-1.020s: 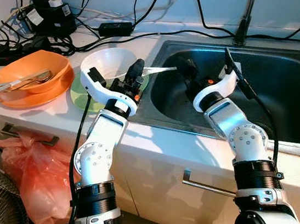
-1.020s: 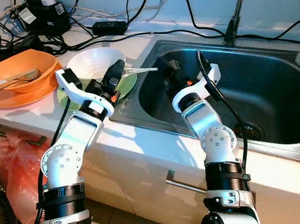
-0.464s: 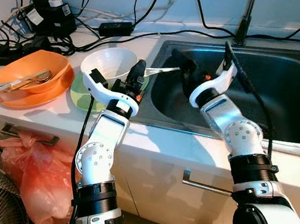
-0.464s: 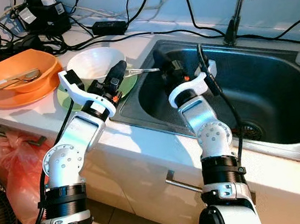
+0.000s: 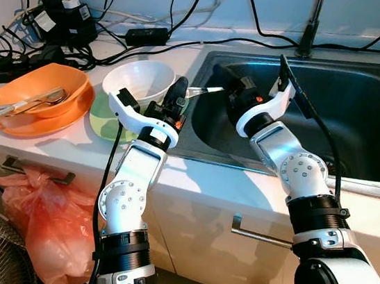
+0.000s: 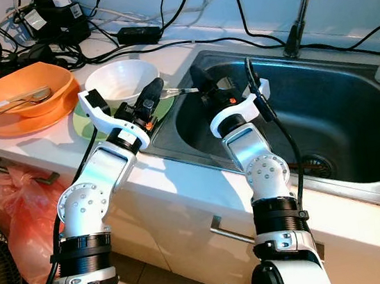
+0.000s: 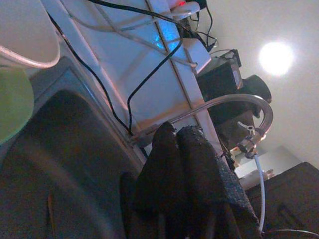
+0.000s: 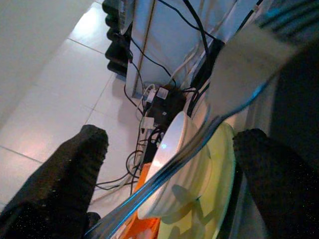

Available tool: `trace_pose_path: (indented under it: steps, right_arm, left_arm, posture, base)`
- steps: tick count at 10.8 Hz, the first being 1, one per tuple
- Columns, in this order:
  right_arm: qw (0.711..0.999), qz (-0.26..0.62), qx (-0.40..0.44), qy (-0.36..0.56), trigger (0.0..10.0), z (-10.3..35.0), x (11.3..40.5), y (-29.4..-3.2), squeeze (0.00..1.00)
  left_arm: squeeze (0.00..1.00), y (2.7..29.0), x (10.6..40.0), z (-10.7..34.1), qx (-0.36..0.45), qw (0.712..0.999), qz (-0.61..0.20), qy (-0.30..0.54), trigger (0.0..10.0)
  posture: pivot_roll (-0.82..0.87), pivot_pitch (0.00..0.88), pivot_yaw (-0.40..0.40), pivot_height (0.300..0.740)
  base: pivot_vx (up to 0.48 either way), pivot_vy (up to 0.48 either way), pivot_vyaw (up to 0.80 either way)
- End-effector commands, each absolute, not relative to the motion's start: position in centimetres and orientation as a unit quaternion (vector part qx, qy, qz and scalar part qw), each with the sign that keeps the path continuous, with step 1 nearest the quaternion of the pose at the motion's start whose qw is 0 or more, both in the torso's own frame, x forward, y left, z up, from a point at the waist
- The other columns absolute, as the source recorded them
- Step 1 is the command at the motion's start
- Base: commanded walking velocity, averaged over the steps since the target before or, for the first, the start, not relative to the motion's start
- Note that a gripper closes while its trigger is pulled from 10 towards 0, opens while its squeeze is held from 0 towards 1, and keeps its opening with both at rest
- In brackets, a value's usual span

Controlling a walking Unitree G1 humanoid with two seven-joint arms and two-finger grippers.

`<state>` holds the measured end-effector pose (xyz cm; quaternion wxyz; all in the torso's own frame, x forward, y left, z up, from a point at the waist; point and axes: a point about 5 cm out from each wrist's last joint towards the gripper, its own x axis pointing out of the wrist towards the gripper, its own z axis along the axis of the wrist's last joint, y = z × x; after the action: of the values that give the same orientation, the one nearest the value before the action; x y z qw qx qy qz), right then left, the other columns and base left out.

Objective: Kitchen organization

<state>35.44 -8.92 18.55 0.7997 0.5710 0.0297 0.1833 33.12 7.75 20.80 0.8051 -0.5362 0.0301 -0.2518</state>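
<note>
Handover setup over the sink edge: the left gripper [image 5: 181, 87] has its fingers pressed together on the handle end of a metal utensil [image 5: 205, 90], probably a spoon or fork but too thin to tell. The utensil hangs in the air above the near-left corner of the sink [image 5: 356, 127], not resting on anything. Its long axis runs close to horizontal across the head views, from 9 o'clock at the left fingertips toward 3 o'clock, free end pointing at the right gripper [image 5: 233, 88]. The right gripper sits just beside that free end, at 3 o'clock from the left one. In the right wrist view its two black fingers [image 8: 65, 169] are spread wide, and the shiny utensil [image 8: 199, 134] runs lengthwise through the gap between them; contact with either finger can't be confirmed. So the key relation: the utensil already lies between the right fingers, along the line joining the two grippers. Judged next move is closing the right fingers on it, then the left letting go. Nearer arm is the left, which already has it. White bowl [image 5: 138, 80] on a green plate [image 5: 103, 118] sits at 9 o'clock from the left gripper; orange bowl [image 5: 40, 92] with cutlery lies farther out the same way.
</note>
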Motion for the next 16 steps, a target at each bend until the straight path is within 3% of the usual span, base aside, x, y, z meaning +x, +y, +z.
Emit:
trace_pose_path:
  steps: [1, 16]
  right_arm:
    - [0.748, 0.268, 0.608, 0.015, 0.0, 23.05, 35.44, -3.25, 0.00]
    - [0.766, 0.255, 0.589, 0.004, 0.0, 22.67, 35.53, -4.03, 0.00]
  left_arm:
    - [0.00, 3.82, 32.76, 23.14, -0.572, 0.762, -0.302, 0.027, 10.0]
    - [0.00, 3.12, 32.28, 22.64, -0.569, 0.763, -0.303, 0.042, 10.0]
  posture:
    - [0.00, 0.000, 0.023, 0.740]
    - [-0.01, 0.000, 0.014, 0.740]
  base:
    - [0.000, 0.000, 0.00]
    - [0.000, 0.000, 0.00]
